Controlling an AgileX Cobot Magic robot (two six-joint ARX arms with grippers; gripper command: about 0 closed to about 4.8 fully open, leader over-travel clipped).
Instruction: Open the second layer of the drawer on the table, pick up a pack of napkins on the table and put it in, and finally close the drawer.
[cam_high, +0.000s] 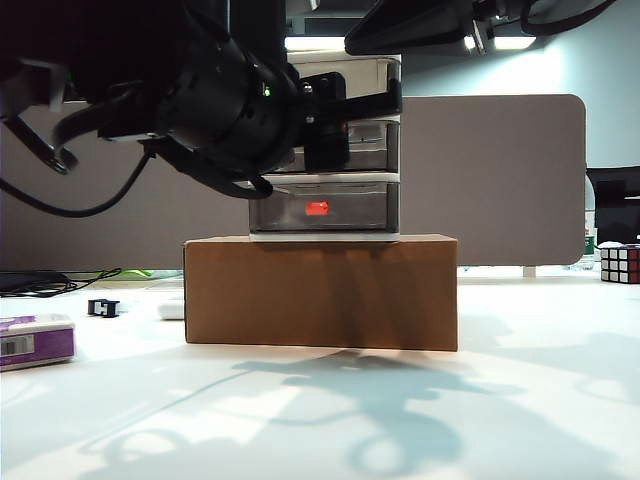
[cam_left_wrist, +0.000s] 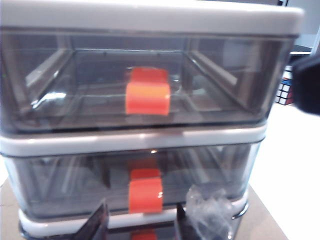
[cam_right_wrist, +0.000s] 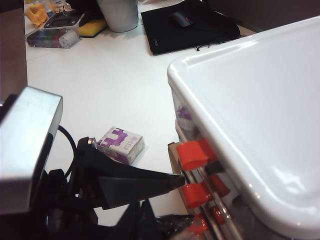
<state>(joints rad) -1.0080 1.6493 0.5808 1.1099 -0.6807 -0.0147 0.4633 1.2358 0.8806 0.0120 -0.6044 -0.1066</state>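
The drawer stands on a brown cardboard box, and its grey tiers each carry a red-orange handle. My left gripper hovers right in front of the second layer. In the left wrist view that second layer shows its handle just beyond my left gripper, which is open with nothing between its fingers. The pack of napkins, purple and white, lies on the table at the far left. The pack of napkins also shows in the right wrist view, beyond my right gripper, which is shut above the cabinet.
The brown cardboard box lifts the cabinet off the table. A black clip and a small white object lie left of it. A Rubik's cube sits far right. A grey partition stands behind.
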